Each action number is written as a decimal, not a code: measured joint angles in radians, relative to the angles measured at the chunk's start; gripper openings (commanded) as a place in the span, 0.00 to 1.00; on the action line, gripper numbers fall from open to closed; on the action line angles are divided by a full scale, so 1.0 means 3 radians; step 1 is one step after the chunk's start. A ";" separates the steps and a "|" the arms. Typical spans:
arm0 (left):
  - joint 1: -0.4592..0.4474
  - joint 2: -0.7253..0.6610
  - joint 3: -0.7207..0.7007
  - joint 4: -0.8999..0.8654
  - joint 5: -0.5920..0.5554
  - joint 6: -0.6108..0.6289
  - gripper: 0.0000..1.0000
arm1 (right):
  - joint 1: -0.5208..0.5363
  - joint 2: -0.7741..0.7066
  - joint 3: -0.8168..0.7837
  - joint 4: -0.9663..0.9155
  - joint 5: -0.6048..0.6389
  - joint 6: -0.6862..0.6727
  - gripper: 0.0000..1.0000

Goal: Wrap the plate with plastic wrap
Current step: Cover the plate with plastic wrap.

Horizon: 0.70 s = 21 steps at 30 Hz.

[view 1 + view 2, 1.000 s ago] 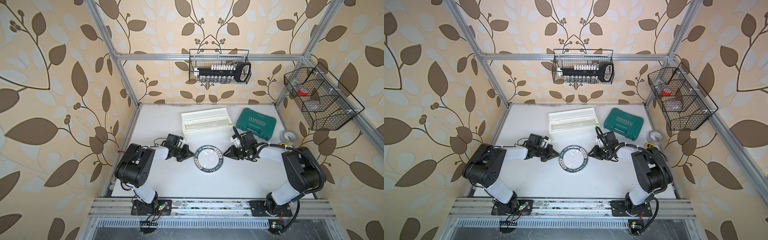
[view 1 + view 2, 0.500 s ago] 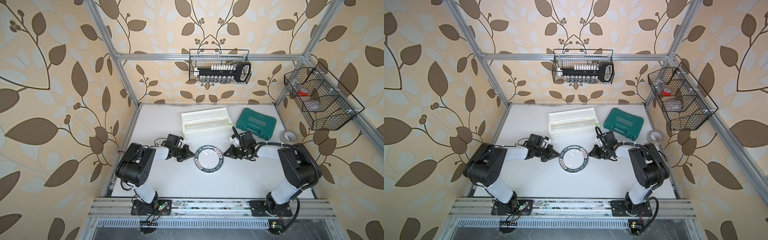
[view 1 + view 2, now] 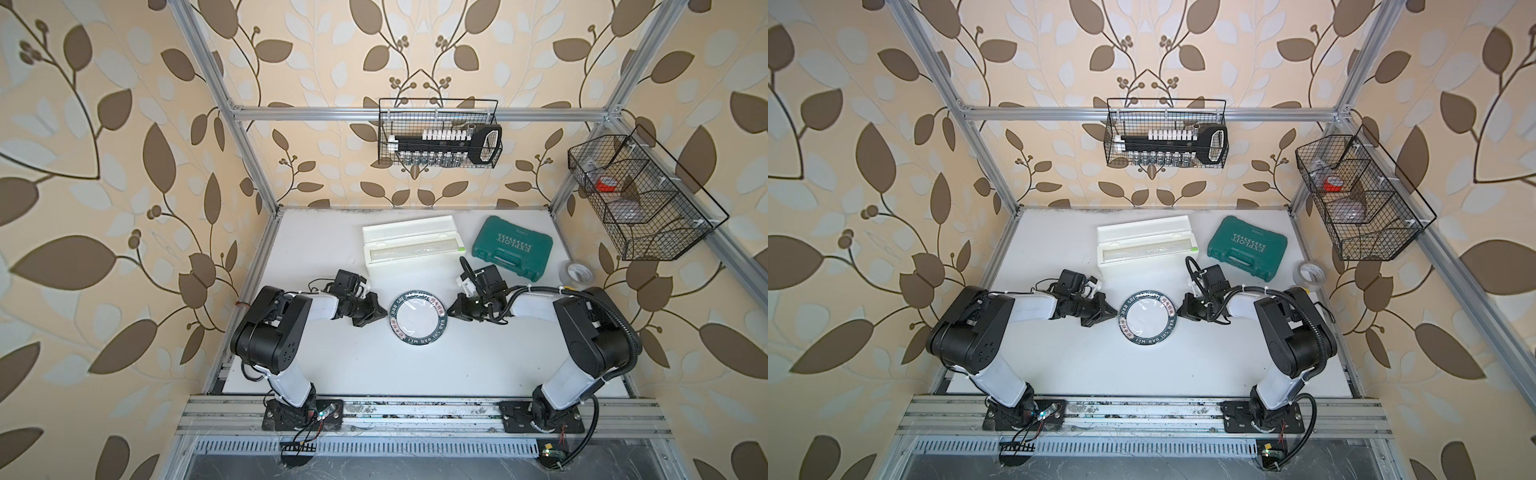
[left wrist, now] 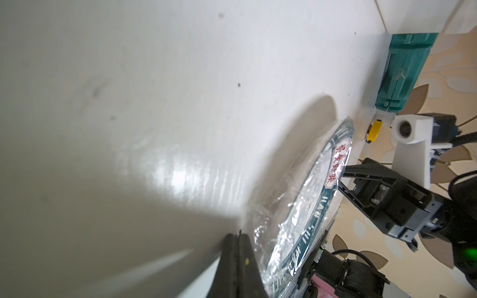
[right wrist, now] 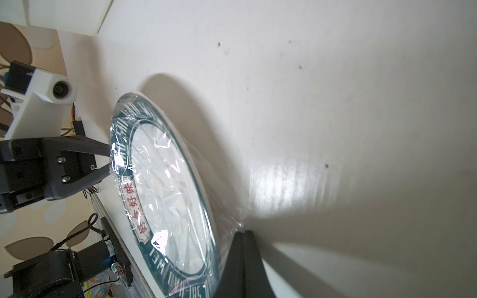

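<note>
L fingers (image 4: 229, 265), R fingers (image 5: 242, 258) pinch wrap (image 5: 165, 180), plate (image 3: 417, 341) edges.

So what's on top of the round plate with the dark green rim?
Thin, clear, crinkly plastic wrap is stretched over the round white, green-rimmed plate. No food shows through. Whether the wrap tucks underneath is hidden.

plate (image 4: 316, 214): the part just beside the left tool (image 4: 236, 236) is cut off by the picture's edge.
plastic wrap (image 5: 165, 165): its edge is pinched by the right tool (image 5: 242, 233).
tool bodies: cut off in both wrist views.
</note>
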 measured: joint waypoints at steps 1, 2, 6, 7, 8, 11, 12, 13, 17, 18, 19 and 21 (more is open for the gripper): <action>0.0000 -0.0027 0.0046 -0.0126 -0.0076 0.0028 0.00 | 0.0000 -0.0015 0.0009 -0.0037 0.0038 -0.0004 0.06; 0.0001 -0.0069 0.0088 -0.0278 -0.0173 0.0057 0.00 | 0.0000 -0.0039 0.0014 -0.0084 0.0083 -0.0004 0.12; 0.0006 -0.0348 0.0146 -0.0746 -0.0458 0.0163 0.33 | 0.0000 -0.0254 0.0028 -0.0373 0.0327 -0.0058 0.24; 0.0006 -0.0453 0.0149 -0.0835 -0.0507 0.0170 0.41 | 0.0000 -0.0322 0.0037 -0.0462 0.0388 -0.0079 0.29; 0.0004 -0.0551 0.0150 -0.0891 -0.0526 0.0172 0.48 | 0.0000 -0.0383 0.0055 -0.0538 0.0440 -0.0097 0.32; -0.0094 -0.0880 0.0153 -0.0935 -0.0635 0.0145 0.61 | 0.0053 -0.0514 0.0156 -0.0729 0.0540 -0.0161 0.39; -0.0165 -0.0951 0.0163 -0.0921 -0.0655 0.0130 0.61 | 0.0089 -0.0528 0.0184 -0.0758 0.0551 -0.0170 0.40; -0.0254 -0.0985 0.0188 -0.0914 -0.0666 0.0120 0.62 | 0.0150 -0.0535 0.0224 -0.0788 0.0565 -0.0181 0.42; -0.0492 -0.0810 0.0333 -0.0895 -0.0675 0.0139 0.59 | 0.0366 -0.0469 0.0362 -0.0874 0.0582 -0.0207 0.45; -0.0521 -0.0729 0.0345 -0.0882 -0.0676 0.0151 0.58 | 0.0413 -0.0425 0.0403 -0.0888 0.0589 -0.0206 0.45; -0.0528 -0.0650 0.0348 -0.0884 -0.0678 0.0165 0.57 | 0.0451 -0.0370 0.0445 -0.0902 0.0601 -0.0209 0.45; -0.0546 -0.0530 0.0350 -0.0899 -0.0685 0.0184 0.55 | 0.0507 -0.0251 0.0520 -0.0928 0.0640 -0.0216 0.45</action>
